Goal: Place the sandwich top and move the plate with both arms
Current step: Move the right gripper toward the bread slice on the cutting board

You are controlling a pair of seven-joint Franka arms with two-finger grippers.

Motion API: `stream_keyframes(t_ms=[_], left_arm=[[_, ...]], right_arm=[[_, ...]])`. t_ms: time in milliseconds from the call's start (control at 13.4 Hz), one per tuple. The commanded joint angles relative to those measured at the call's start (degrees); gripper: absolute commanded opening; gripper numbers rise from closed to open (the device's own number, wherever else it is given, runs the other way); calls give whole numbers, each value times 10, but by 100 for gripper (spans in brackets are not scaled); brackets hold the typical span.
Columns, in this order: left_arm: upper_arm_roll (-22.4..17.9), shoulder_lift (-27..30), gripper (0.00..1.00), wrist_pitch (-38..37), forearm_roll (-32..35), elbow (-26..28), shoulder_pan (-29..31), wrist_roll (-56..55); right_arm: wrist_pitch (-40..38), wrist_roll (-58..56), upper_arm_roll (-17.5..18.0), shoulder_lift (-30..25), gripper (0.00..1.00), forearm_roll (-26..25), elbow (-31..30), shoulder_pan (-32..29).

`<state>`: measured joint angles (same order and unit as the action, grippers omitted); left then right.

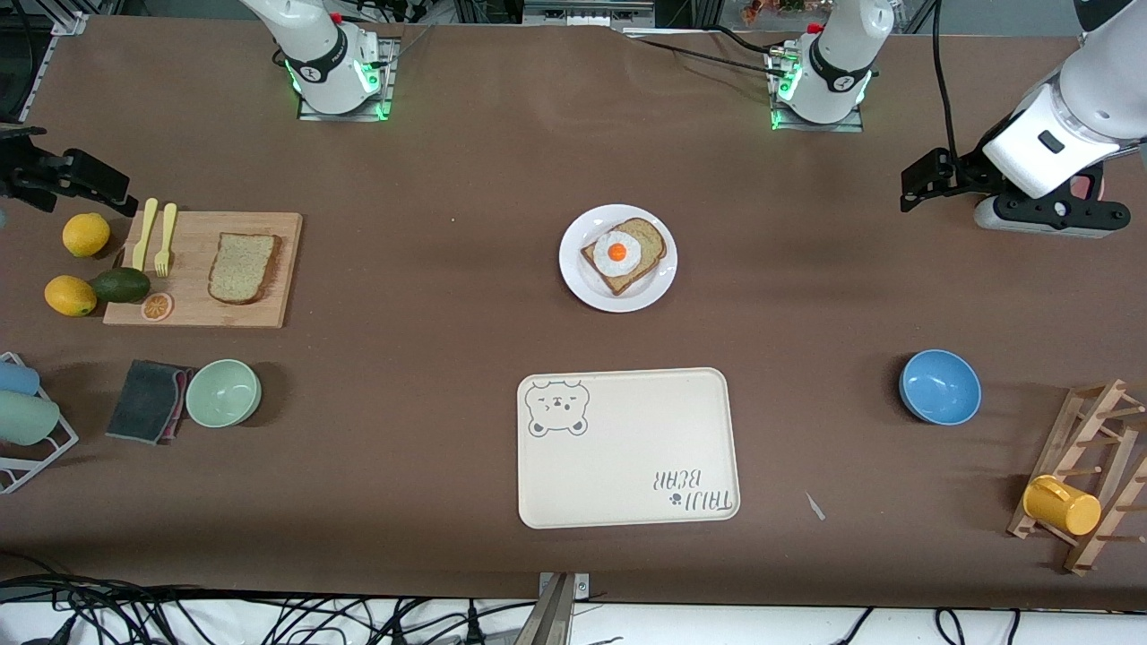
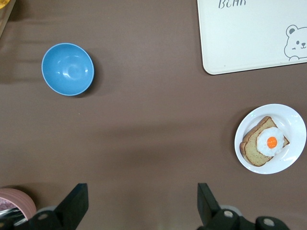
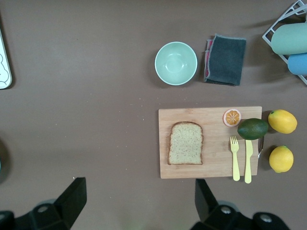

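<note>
The worktop (image 1: 430, 179) was a long brown surface with both arms drawn back to its two ends; the cream tray (image 1: 627, 448) with the bear drawing lay at the middle, nearer the front camera than the plate (image 1: 587, 285), which sat near the centre carrying the egg slice (image 1: 625, 254).

The wooden board (image 1: 202, 269) lay toward the right arm's end, and on it the sandwich top (image 1: 244, 267) lay flat with its long axis running toward the front camera, apart from the yellow fork (image 1: 164, 238) and knife (image 1: 144, 234) on the same board; the orange slice (image 1: 157, 306) sat at the board's corner, the avocado (image 1: 121, 285) and two lemons (image 1: 86, 235) just beside its edge.

The right claw (image 1: 54, 175) hung above that end of the worktop, released, its jaws wide apart, with the bread lying toward the table's middle from it and nothing over the slice; I judged the right arm the nearer by far, so the pick should fall to it, the cutlery being the only thing near enough to catch.

The left claw (image 1: 927, 179) waited over the other end, likewise released and holding nothing; the blue bowl (image 1: 939, 387) lay nearer the camera; the green bowl (image 1: 223, 392) and dark cloth (image 1: 148, 400) lay nearer the camera than the board, clear of any path to the plate.
</note>
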<state>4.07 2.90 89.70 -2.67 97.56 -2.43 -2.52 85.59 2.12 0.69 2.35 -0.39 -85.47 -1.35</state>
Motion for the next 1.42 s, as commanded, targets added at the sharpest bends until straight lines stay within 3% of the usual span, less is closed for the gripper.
stream_keyframes(t_ms=[0, 1343], left_arm=[[1, -9, 100, -21, -9, -19, 2, -3], [4, -9, 100, -24, -9, -19, 4, -4]], right_arm=[[0, 10, 2, -1, 100, 3, 4, 1], [14, 13, 3, 13, 99, 7, 7, 37]])
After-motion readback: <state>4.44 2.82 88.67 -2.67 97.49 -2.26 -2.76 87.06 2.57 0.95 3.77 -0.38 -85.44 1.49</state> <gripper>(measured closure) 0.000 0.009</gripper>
